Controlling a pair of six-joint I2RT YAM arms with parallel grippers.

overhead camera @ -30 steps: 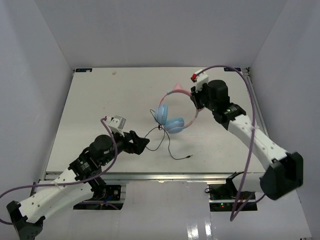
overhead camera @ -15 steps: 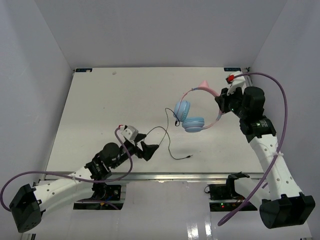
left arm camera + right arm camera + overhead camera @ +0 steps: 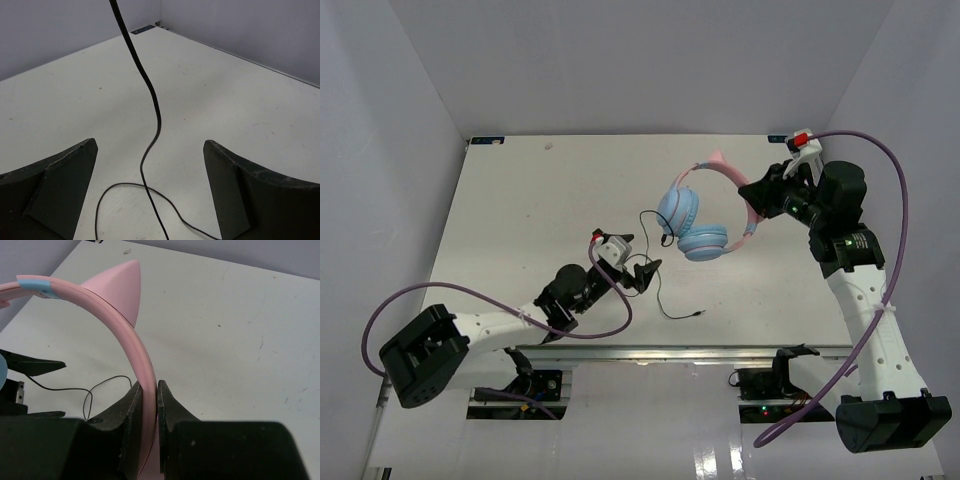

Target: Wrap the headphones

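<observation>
Left gripper (image 3: 645, 271) slid toward the middle since a second ago, jaws wide either side of the thin black cord (image 3: 150, 92). Right gripper (image 3: 149, 390) is clamped on the smooth pink headband (image 3: 130, 335); I've got the round-cupped headphones (image 3: 703, 241) hanging over the matte tabletop (image 3: 520, 200).

**Robot body.** The left arm (image 3: 498, 324) and right arm (image 3: 868, 312) are each built of white links between black joint housings, with a blocky black motor unit (image 3: 417, 356) at the base. A thick purple cable (image 3: 897, 205) runs in loose loops along each arm, and a small white camera box (image 3: 806, 146), red-marked on the right arm, sits at each wrist. The left end effector (image 3: 644, 274) and right end effector (image 3: 756, 195) carry matt black, wedge-shaped fingers (image 3: 56, 186).
</observation>
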